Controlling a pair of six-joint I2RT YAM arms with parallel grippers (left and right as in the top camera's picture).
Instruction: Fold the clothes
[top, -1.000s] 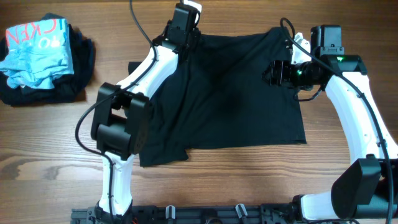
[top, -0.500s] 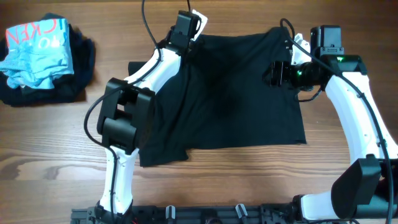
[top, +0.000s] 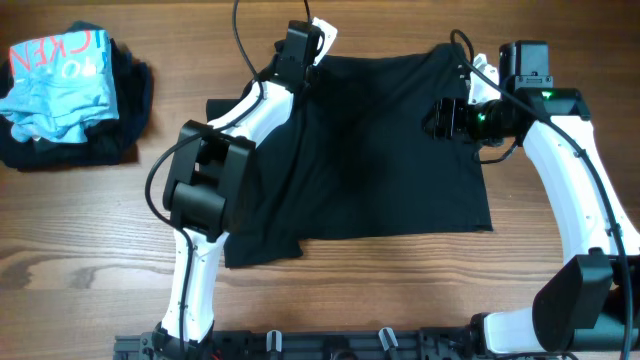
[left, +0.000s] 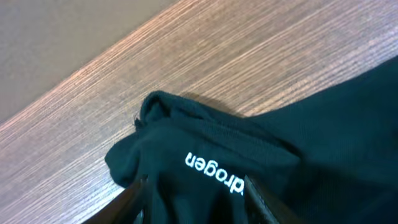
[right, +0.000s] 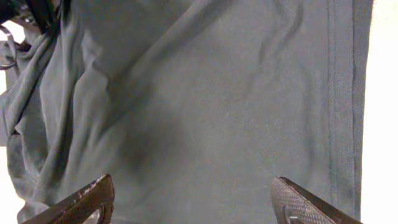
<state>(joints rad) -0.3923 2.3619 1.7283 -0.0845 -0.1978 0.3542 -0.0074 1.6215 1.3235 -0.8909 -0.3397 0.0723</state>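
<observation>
We see the black T-shirt (top: 380, 150) spread on the table (top: 90, 250), lying as it did a second ago. The left gripper (left: 194, 194) has crept slightly rightward at the shirt's far left corner. Its fingers straddle the lettered fold, but they do not pinch it yet. The right gripper (right: 193, 199) stays wide open and empty over the shirt's far right part.
</observation>
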